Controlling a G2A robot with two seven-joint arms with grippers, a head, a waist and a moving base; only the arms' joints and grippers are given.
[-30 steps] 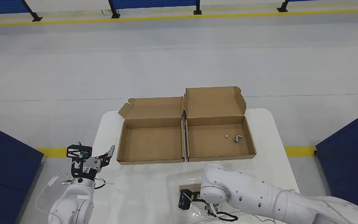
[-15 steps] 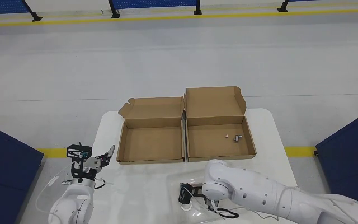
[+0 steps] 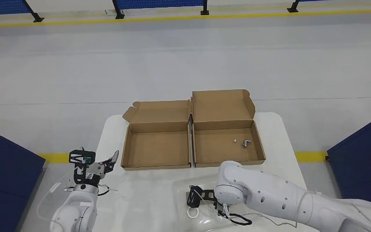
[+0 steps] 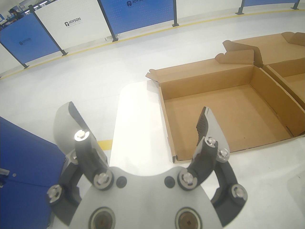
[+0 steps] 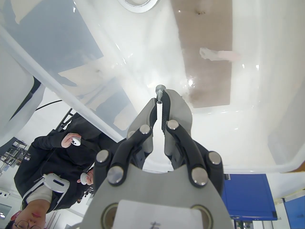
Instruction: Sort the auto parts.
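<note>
The white table (image 3: 148, 188) carries two open cardboard boxes side by side, left box (image 3: 156, 148) and right box (image 3: 214, 148), with a clear bin (image 5: 250, 132) nearer the robot. The left pincer (image 4: 138, 109) gapes wide by the table's left edge. Down in the bin the right pincer (image 5: 160, 101) nips a small screw (image 5: 160, 88), near a silver ring (image 5: 138, 9).

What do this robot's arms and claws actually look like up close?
The left arm and right arm are smooth, rounded white shells; a thin black cable loops beside the right one. The left gripper and right gripper each have a silver plate with round bolts, curved black links and two silver fingers lined with ribbed black pads.
</note>
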